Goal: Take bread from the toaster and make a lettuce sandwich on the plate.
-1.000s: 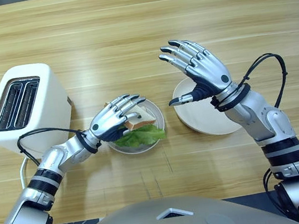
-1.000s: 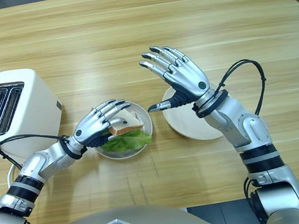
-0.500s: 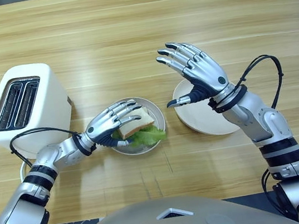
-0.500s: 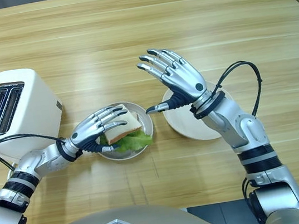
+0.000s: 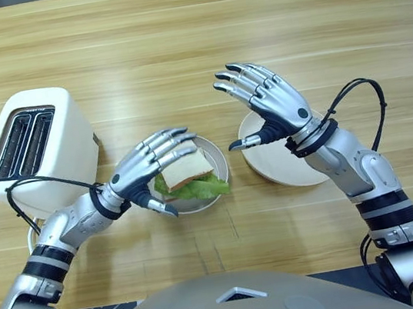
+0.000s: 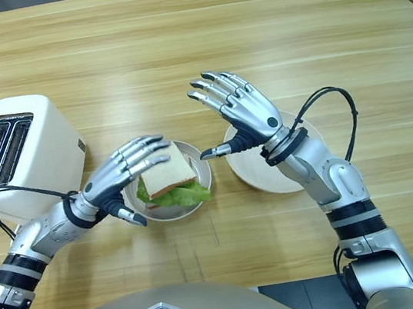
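Pale square slice of bread w/ brown crust [image 5: 187, 167] lies flat on ruffled green lettuce leaf [image 5: 205, 189], both on small round grey plate [image 5: 223, 169]. Lettuce sticks out from under slice toward front & right. Left hand [image 5: 144, 166] sits just left of grey plate, fingers stretched out & apart, tips over the slice, holding nothing; can't tell if tips touch bread. Right hand [image 5: 272, 102] is raised over back-left part of larger round cream plate [image 5: 279, 168], fingers spread, nothing in it. Cream plate is just right of grey one, not touching. White boxy two-slot toaster [image 5: 35, 149] stands at far left, near left forearm. All on light wooden plank table [image 5: 174, 43].
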